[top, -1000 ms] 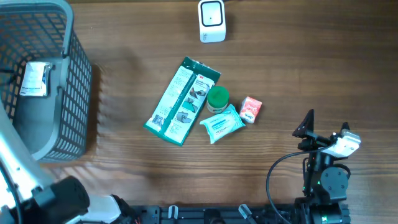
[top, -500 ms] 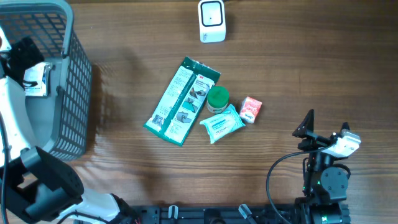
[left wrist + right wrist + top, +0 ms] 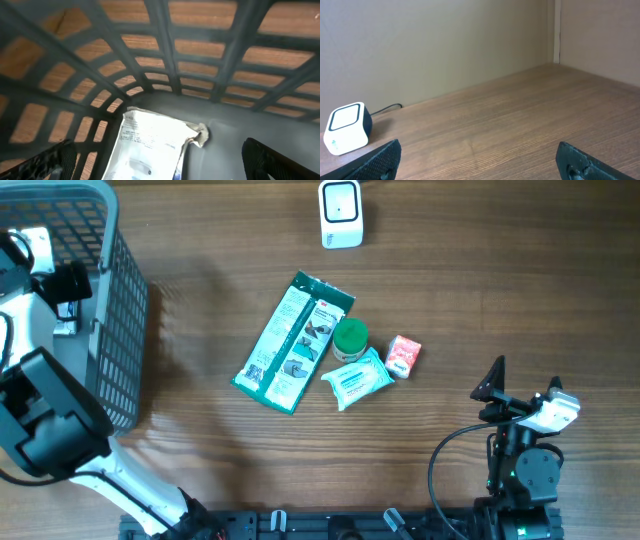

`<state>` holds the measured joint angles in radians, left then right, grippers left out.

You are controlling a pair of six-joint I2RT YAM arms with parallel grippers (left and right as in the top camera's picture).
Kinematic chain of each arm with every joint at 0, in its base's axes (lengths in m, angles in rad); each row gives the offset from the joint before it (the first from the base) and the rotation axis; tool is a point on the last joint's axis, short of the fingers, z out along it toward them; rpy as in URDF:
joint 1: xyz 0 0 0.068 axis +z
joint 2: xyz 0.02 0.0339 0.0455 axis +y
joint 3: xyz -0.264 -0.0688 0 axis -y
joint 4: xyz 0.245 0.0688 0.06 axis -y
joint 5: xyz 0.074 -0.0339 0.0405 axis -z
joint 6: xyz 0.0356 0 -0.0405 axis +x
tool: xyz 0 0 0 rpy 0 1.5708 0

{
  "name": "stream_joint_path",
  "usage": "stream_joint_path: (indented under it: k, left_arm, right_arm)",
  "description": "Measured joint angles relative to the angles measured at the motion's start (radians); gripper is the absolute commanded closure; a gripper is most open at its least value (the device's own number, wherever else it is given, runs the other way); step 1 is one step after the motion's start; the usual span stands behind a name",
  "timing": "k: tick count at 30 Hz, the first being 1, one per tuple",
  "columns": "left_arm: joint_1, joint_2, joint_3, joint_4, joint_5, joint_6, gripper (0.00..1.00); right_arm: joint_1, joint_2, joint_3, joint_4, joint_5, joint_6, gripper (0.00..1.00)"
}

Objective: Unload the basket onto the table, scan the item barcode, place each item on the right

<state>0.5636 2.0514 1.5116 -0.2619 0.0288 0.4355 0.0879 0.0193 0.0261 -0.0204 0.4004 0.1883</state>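
**Me:** While my left gripper hangs inside the basket with its jaws spread wide and nothing between them, tell me what you make of the white packet right under it

**Partner:** It lies flat on the grey basket floor, close to the mesh wall. It looks like a thin printed pouch with a crumpled corner on the right, so I'd judge it light, soft and limp. It will probably droop when lifted.

**Me:** Then where do I pinch it?

**Partner:** Across the crumpled edge, I think, where the film already stands proud of the floor. The flat middle gives your fingers nothing to get under, and the film may be slippery. I can't tell which face carries the barcode.

**Me:** My right gripper is also wide apart and empty, held raised at the near right of the table, looking toward the scanner.

**Partner:** The scanner sits at the far edge, well away from the basket. A floppy pouch may fold over its own code on the way, so grip it firmly near one end and let the printed face hang free
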Motion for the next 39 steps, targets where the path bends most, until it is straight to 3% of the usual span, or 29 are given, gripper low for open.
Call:
stream_joint_path:
  k: [8,15,19,21,23,31,39]
  left_arm:
    - [0.032,0.105,0.0,0.061,0.004,0.04,0.0]
    - [0.062,0.129,0.0,0.076,0.101,0.043,0.0]
    - [0.078,0.132,0.0,0.047,0.165,0.042,0.1]
    - [0.079,0.132,0.0,0.038,0.179,0.04,0.05]
    - [0.079,0.132,0.0,0.028,0.183,0.021,0.0]
    - [0.079,0.131,0.008,-0.003,0.194,-0.167,0.0]
    - [0.079,0.134,0.008,0.047,0.194,-0.237,0.0]
  right_arm:
    - [0.0,0.0,0.0,0.0,0.0,0.0,0.0]
    - [0.0,0.0,0.0,0.0,0.0,0.0,0.0]
    - [0.0,0.0,0.0,0.0,0.0,0.0,0.0]
    - [0.0,0.0,0.0,0.0,0.0,0.0,0.0]
    - [0.0,0.0,0.0,0.0,0.0,0.0,0.0]
    - [0.0,0.0,0.0,0.0,0.0,0.0,0.0]
    - [0.0,0.0,0.0,0.0,0.0,0.0,0.0]
